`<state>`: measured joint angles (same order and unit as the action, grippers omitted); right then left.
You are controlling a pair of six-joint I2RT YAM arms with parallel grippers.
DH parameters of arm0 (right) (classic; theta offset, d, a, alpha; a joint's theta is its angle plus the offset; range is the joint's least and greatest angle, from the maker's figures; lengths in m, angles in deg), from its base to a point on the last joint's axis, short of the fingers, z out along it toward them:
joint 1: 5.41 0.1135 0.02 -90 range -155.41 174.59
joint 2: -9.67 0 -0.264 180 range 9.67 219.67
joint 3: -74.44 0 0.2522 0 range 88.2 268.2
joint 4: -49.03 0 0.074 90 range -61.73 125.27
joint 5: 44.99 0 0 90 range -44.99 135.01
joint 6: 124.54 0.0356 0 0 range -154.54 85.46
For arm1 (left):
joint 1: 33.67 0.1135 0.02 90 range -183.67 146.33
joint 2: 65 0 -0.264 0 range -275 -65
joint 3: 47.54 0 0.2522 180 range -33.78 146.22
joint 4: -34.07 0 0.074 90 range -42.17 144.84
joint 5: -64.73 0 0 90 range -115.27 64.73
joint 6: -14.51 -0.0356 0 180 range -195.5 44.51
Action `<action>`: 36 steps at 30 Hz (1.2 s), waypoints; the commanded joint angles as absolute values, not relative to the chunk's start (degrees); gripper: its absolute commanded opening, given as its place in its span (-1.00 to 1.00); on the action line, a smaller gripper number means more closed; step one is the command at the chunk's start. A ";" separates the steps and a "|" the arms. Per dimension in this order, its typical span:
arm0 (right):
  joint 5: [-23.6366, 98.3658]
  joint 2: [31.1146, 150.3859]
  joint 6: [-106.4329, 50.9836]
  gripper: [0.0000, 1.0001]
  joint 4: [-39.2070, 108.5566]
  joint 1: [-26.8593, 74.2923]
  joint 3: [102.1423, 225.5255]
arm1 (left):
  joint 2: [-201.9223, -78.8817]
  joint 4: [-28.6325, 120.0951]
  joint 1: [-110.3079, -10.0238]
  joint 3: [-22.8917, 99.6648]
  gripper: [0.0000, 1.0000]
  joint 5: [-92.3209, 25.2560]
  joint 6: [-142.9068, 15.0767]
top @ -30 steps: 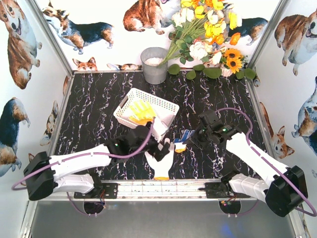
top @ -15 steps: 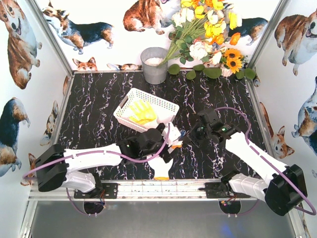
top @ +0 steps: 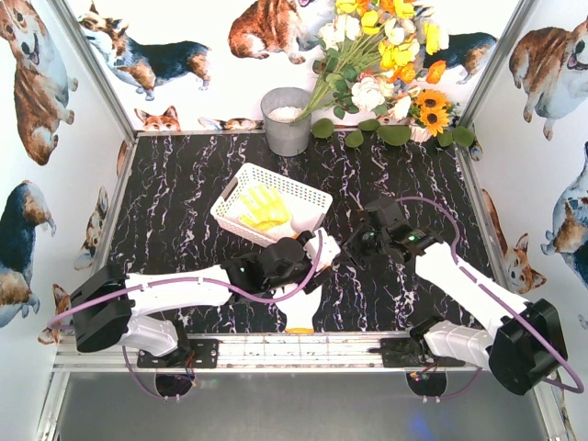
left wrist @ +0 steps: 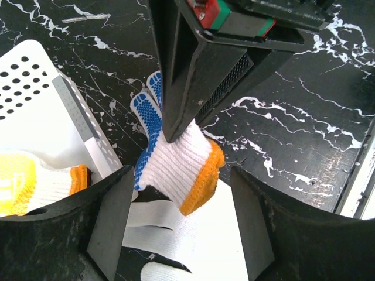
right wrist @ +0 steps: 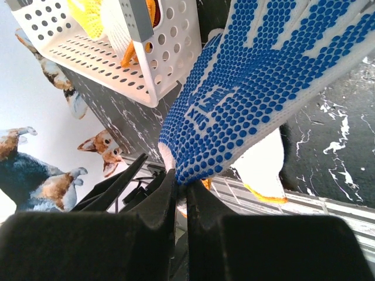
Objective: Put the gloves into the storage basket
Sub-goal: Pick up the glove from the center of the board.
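My right gripper [right wrist: 181, 181] is shut on the edge of a white glove with a blue dotted palm [right wrist: 258, 88] and an orange cuff [left wrist: 202, 181], and holds it above the table beside the storage basket [top: 241, 179]. My left gripper [left wrist: 180, 193] is open, one finger on each side of that cuff, with a gap on both sides. In the top view the two grippers meet just right of the basket, left gripper [top: 317, 250] and right gripper [top: 352, 248]. A yellow glove [top: 265, 207] lies in the basket. Another white glove [top: 299, 310] lies flat on the table below.
A round grey metal bucket [top: 288, 119] stands at the back, with a bunch of flowers [top: 386, 64] to its right. The metal rail [top: 303, 349] runs along the near table edge. Corgi-print walls close in the left, back and right sides.
My left arm has reached right to the glove hanging from the right gripper, and its jaws have narrowed around the cuff. The right gripper has drawn slightly back, still shut.
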<state>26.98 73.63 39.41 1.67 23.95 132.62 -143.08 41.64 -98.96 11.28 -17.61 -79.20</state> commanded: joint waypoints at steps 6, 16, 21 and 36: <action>22.83 76.87 39.34 -1.00 8.70 24.25 133.24 | -143.22 45.35 -99.32 14.02 -0.52 -10.42 -82.51; 19.27 79.01 38.29 -1.00 12.84 26.01 133.83 | -136.12 54.76 -99.32 14.27 -1.00 -9.45 -80.37; 18.47 80.98 38.51 -1.00 15.47 28.17 134.44 | -132.94 61.72 -99.32 15.46 -1.00 -8.83 -78.92; 16.07 90.26 38.66 -1.00 23.87 33.80 140.23 | -123.77 79.45 -99.32 19.39 -1.00 -2.93 -76.99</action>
<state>15.51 88.93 40.35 21.34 33.62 138.59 -124.98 73.70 -99.12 15.49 -4.61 -77.69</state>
